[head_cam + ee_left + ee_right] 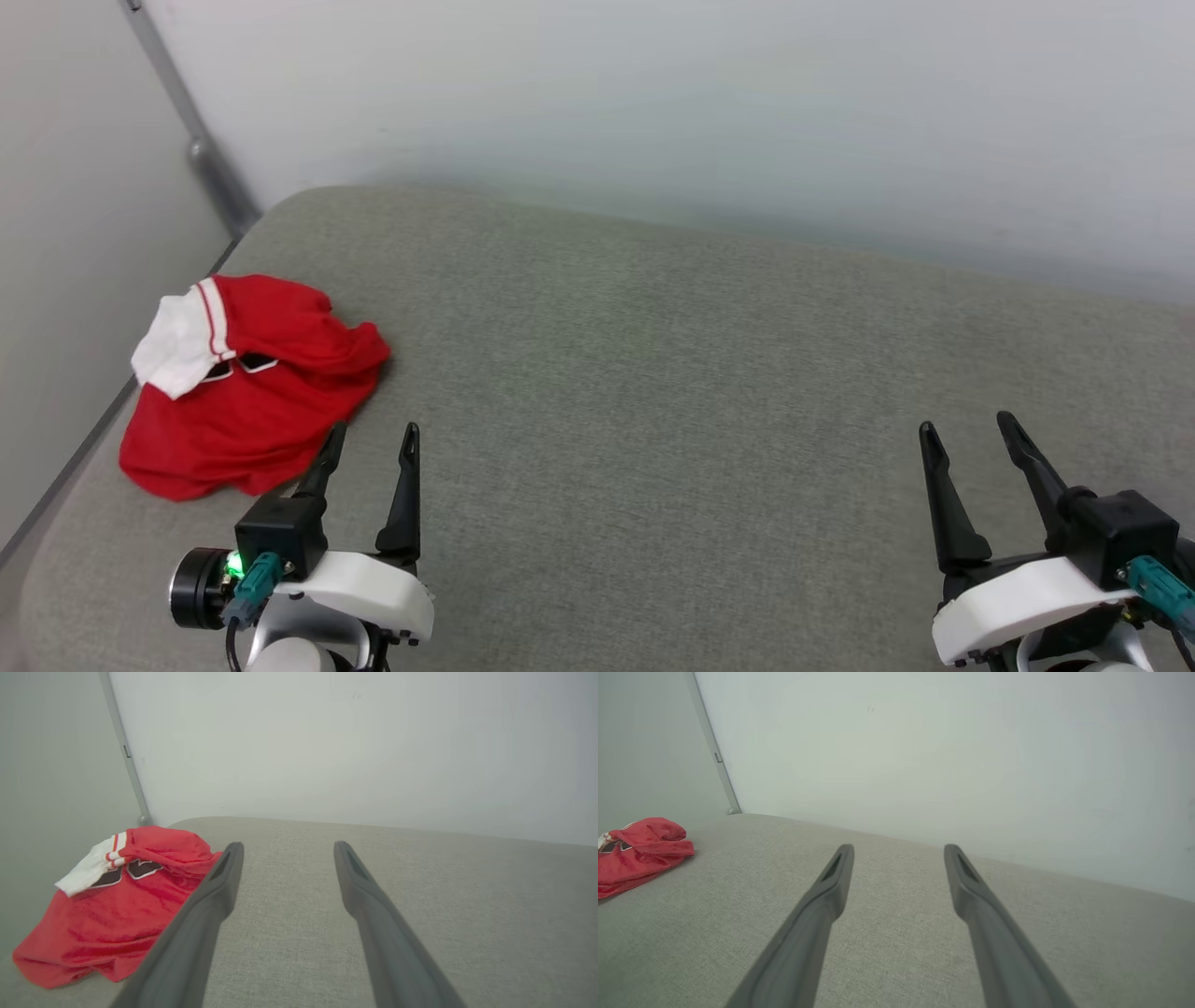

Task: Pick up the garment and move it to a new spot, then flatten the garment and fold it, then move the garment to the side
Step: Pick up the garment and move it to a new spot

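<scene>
Status: step 1, the pick-up, looks not yet begun. The garment [252, 392] lies in a crumpled heap, neither flat nor folded, at about 9 o'clock on the grey padded surface [653, 373], close to its left edge and the far-left corner. 1 white sleeve with red-striped trim sits on top at the heap's 10 o'clock. A bit of black print shows beside it, and the rest is red.

Left gripper [373, 431]: fingers spread wide, nothing between them. The garment is at its 10 o'clock. In the head view its outer fingertip overlaps the heap's near hem, but it is above the heap, not touching it. The left wrist view shows the same, with the heap [107, 914] at 9 o'clock of the fingers [224, 877].

Right gripper [966, 425]: also wide open and empty, well apart from the garment. In its wrist view the heap [640, 854] sits far off at 9 o'clock.

Next move, my read: swing the left gripper toward 10 o'clock, drop onto a raised fold or the sleeve, pinch, lift, and carry toward the open centre at 12 o'clock to 1 o'clock. The right arm is needed later for flattening.

Surroundings: a pale wall [653, 93] at 12 o'clock, a side wall at 9 o'clock, and a grey metal strip [201, 140] in the corner.

Risks: the heap is near the left edge and the side wall, so there is little room on that side. A single-layer pinch may trail the rest.
</scene>
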Controlling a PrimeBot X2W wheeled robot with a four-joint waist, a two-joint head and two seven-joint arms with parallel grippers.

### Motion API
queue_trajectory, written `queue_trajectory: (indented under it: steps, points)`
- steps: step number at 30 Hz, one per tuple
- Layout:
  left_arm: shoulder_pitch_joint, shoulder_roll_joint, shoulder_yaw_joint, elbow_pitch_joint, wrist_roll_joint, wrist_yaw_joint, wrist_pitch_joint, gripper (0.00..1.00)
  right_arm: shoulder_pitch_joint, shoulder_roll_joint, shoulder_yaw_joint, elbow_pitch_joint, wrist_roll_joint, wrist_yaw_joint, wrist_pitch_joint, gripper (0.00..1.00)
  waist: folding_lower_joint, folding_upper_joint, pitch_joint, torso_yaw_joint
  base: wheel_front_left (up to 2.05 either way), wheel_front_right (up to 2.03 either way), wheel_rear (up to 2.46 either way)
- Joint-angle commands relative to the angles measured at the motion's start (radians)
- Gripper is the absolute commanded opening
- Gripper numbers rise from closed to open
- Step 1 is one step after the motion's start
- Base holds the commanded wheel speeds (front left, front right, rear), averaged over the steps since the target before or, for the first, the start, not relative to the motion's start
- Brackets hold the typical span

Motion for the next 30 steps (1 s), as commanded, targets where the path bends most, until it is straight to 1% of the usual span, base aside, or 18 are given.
queue_trajectory:
  steps: [1,9,10,14,18,25,30]
  points:
    - [-0.008,0.003,0.006,-0.005,-0.001,0.001,-0.003,1.0,-0.007,0.0,0.003,-0.007,-0.007,0.0,0.005,1.0,0.0,-0.0001,0.001,0.061,0.0,0.0,0.0]
    - [0.001,0.001,0.037,-0.02,-0.006,0.0,-0.003,1.0,-0.01,0.0,0.026,-0.022,-0.005,0.0,0.018,1.0,0.0,-0.0001,0.005,0.17,0.0,0.0,0.0]
    - [0.005,0.001,0.043,-0.024,-0.007,0.0,-0.002,1.0,-0.011,-0.001,0.029,-0.022,-0.003,0.0,0.021,1.0,0.0,-0.0001,0.006,0.193,0.0,0.0,0.0]
    - [0.008,0.0,0.053,-0.029,-0.003,-0.001,-0.003,1.0,-0.015,0.0,0.036,-0.02,-0.008,0.0,0.023,1.0,0.0,-0.0001,0.008,0.225,0.0,0.0,0.0]
    - [0.007,-0.001,0.061,-0.034,0.0,-0.004,-0.003,1.0,-0.021,0.0,0.037,-0.022,-0.007,0.0,0.024,1.0,0.0,-0.0001,0.014,0.244,0.0,0.0,0.0]
    - [-0.011,-0.002,0.069,-0.034,-0.001,-0.005,-0.003,1.0,-0.027,0.0,0.038,-0.029,-0.024,0.0,0.027,1.0,0.0,-0.0001,0.03,0.252,0.0,0.0,0.0]
    - [-0.109,0.017,0.068,0.024,-0.017,-0.013,-0.003,1.0,-0.054,0.0,0.034,-0.049,-0.046,0.0,0.041,1.0,0.0,-0.0001,0.08,0.242,0.0,0.0,0.0]
